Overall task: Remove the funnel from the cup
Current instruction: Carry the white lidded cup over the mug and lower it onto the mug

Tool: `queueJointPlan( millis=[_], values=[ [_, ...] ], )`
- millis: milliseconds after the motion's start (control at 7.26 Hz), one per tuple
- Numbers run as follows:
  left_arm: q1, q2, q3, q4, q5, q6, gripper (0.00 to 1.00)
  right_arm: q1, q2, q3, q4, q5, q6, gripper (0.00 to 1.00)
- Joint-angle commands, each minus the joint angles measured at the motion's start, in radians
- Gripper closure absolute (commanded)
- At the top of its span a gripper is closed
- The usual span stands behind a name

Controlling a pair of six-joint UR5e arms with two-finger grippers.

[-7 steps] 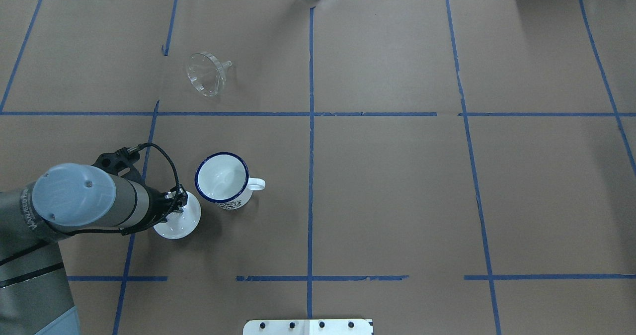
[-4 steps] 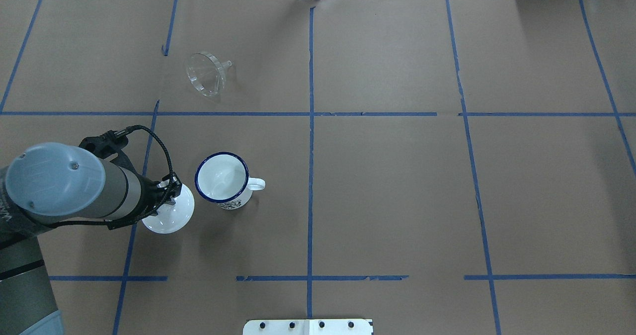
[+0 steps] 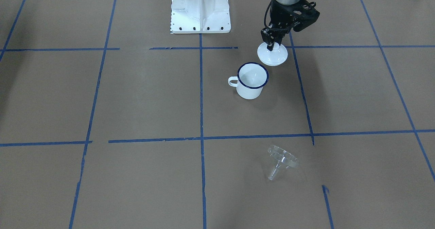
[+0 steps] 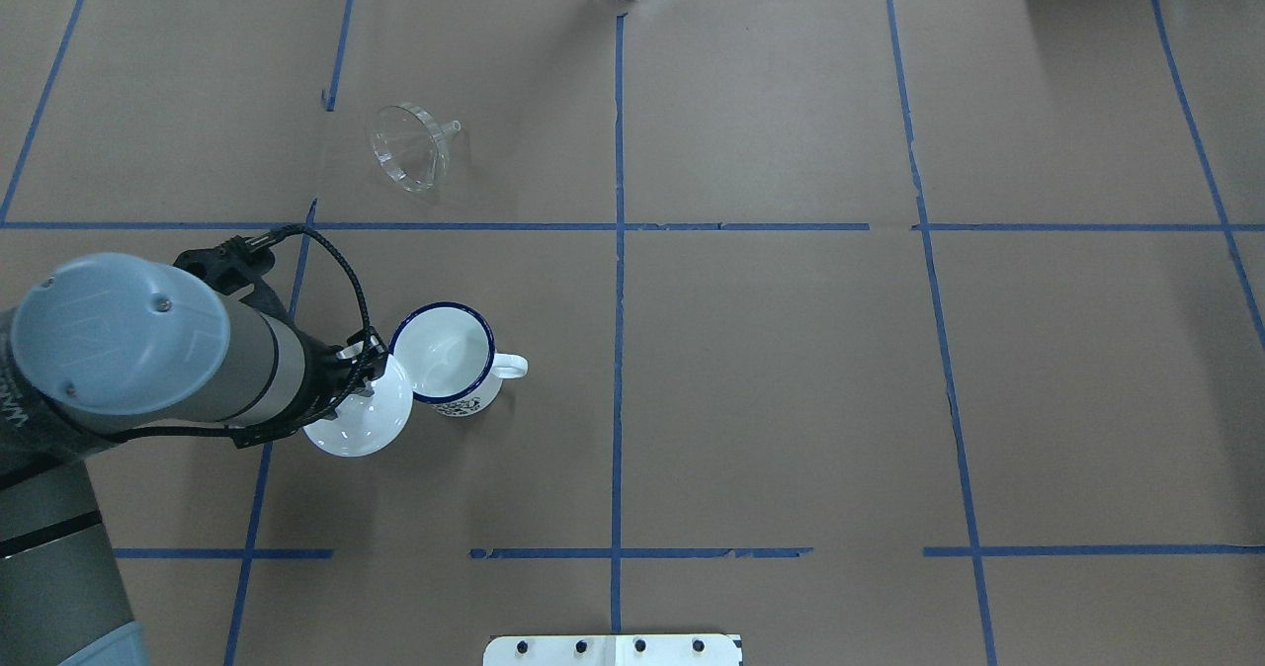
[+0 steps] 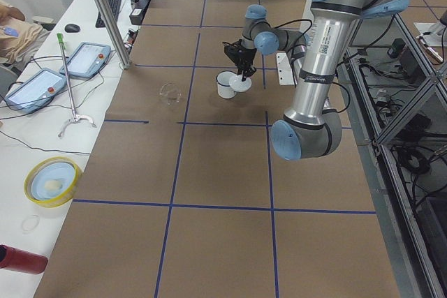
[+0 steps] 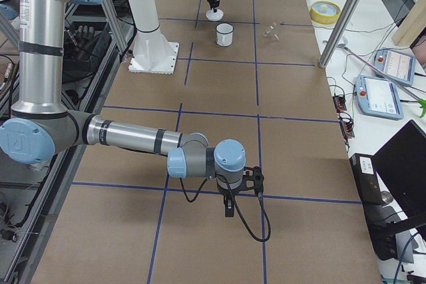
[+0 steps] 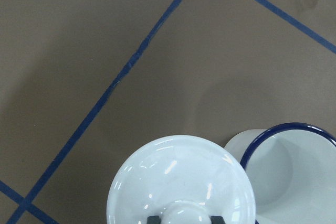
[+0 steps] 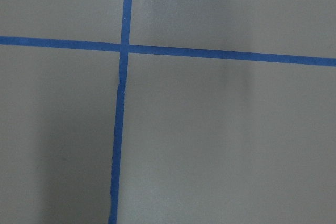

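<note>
— Where's the funnel?
— You'll find the funnel [image 4: 408, 147] lying on its side on the tabletop [image 4: 791, 370], well apart from the upright cup [image 4: 442, 355].
— And the arms?
— Your left end effector [image 3: 273, 47] grips the white lid [image 4: 358, 427] by its knob, just beside the cup. The right end effector [image 6: 229, 209] is empty; whether it is open or shut, you cannot tell.

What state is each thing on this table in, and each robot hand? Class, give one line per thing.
Small clear transparent funnel: lying on its side on the table, out of the mug.
White enamel mug with dark blue rim: upright, empty, uncovered.
White domed lid with a knob: dome up, gripped by its knob, close beside the mug.
Left hand: shut on the lid's knob.
Right hand: low above the table; open or shut cannot be told.
</note>
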Motion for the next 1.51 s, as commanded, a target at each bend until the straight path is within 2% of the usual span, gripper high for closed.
queueJointPlan(
  millis=[0,551,1377],
  values=[
    [0.0,-0.097,0.076,0.012,-0.003,0.0,1.0,0.0,0.0,0.0,0.0,-0.001,0.0,0.0],
    [-0.03,-0.18,0.181,0.008,-0.005,0.023,1.0,0.0,0.0,0.002,0.0,0.0,0.0,0.0],
    [-0.037,-0.185,0.212,0.006,-0.005,0.058,1.0,0.0,0.0,0.0,0.0,-0.001,0.0,0.0]
  ],
)
